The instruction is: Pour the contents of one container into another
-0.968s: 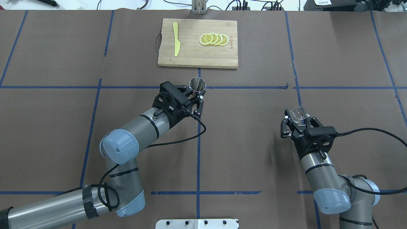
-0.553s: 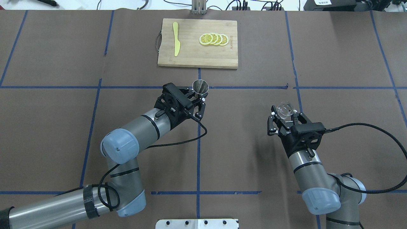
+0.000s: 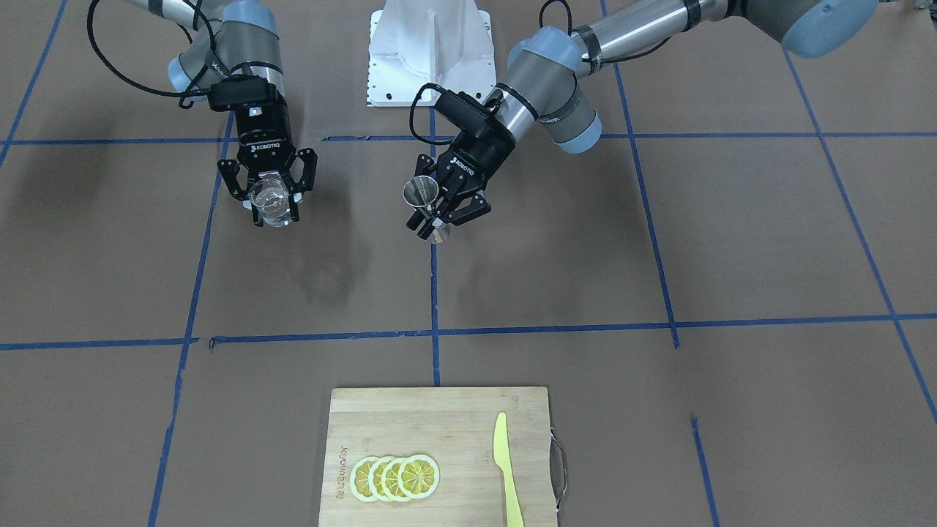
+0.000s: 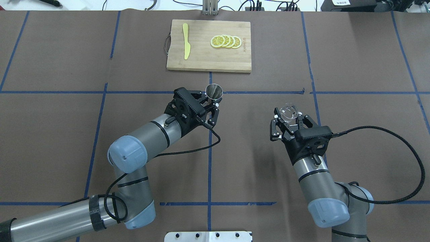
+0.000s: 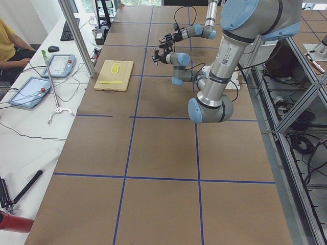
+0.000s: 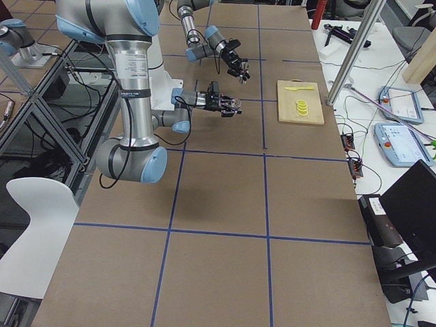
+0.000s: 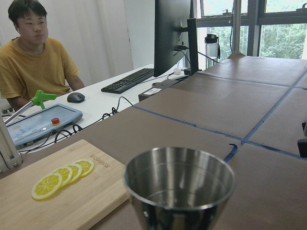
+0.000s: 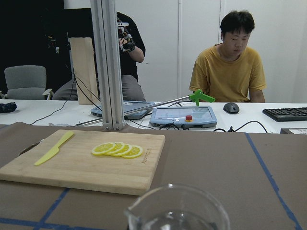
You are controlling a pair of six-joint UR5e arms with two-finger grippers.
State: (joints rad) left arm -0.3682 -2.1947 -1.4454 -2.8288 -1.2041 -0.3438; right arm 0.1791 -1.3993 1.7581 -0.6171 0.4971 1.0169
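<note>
- Silver-grey metal hourglass jigger (image 7: 180,189), in front of the wooden cutting board (image 7: 72,201): the left wrist view's bottom edge cuts off its waist and lower cone.
- From overhead, the left claw (image 4: 212,106) hides that lower cone.
- Small clear glass tumbler (image 8: 177,208), in front of the board: only a blurred rim shows in the right wrist view.
- Flat yellow plastic knife (image 3: 504,468) on the board: the front-facing view's bottom edge cuts off its end.
- Side views: jigger and tumbler too small to make out.
</note>
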